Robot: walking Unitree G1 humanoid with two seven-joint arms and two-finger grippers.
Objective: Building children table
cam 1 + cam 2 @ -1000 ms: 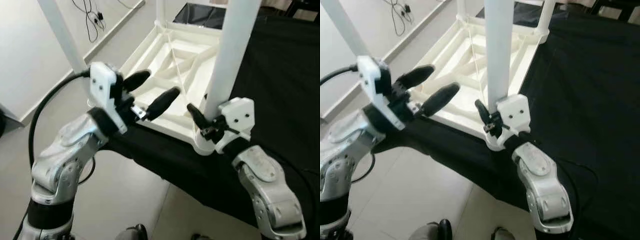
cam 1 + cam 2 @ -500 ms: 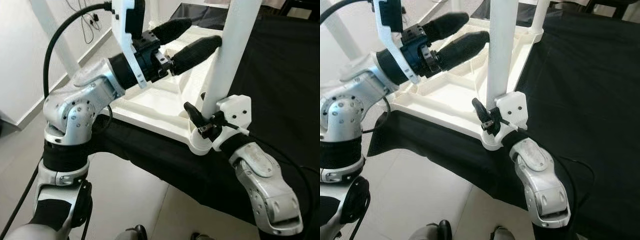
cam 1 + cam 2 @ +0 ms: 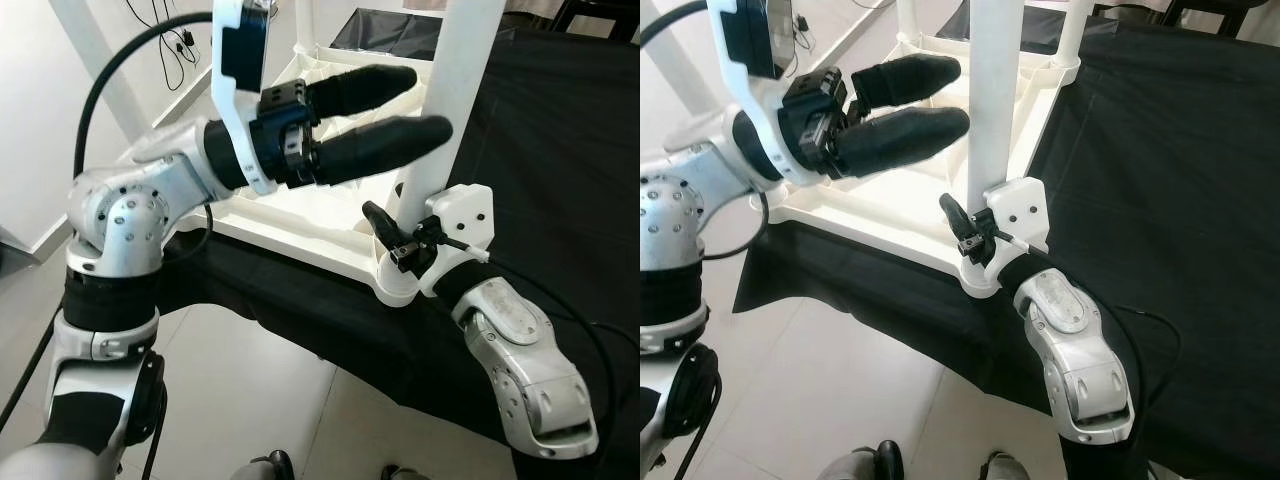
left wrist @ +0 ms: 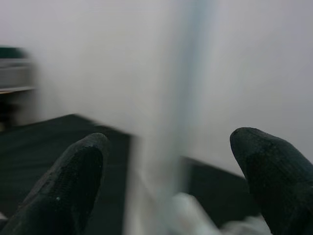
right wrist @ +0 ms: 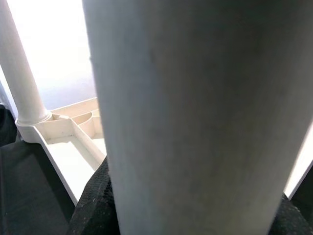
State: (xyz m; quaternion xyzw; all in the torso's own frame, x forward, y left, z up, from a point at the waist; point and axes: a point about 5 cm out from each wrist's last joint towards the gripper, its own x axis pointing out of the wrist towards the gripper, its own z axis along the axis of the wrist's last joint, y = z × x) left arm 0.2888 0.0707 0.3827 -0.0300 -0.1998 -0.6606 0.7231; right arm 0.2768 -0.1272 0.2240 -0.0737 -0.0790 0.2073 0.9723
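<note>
White plastic tabletop (image 3: 320, 225) upside down on a black-draped table (image 3: 560, 150), ribbed underside up, near corner at the cloth's front edge. Four white legs standing up from the corners, so most of the assembly looks done: near leg (image 3: 995, 100) in its corner socket (image 3: 978, 282), another (image 3: 95, 60) at the left, two more at the far corners (image 3: 1070, 35). Right tool (image 3: 395, 235) low at the base of the near leg, black fingers pinching it from both sides just above the socket, as the right wrist view confirms. Left tool (image 3: 390, 115) raised higher, fingers (image 3: 905, 135) spread wide and pointed at the same leg, near it but not touching. Probably left to do: seating or tightening this last leg, then turning the piece upright. How firmly any leg sits cannot be told.
</note>
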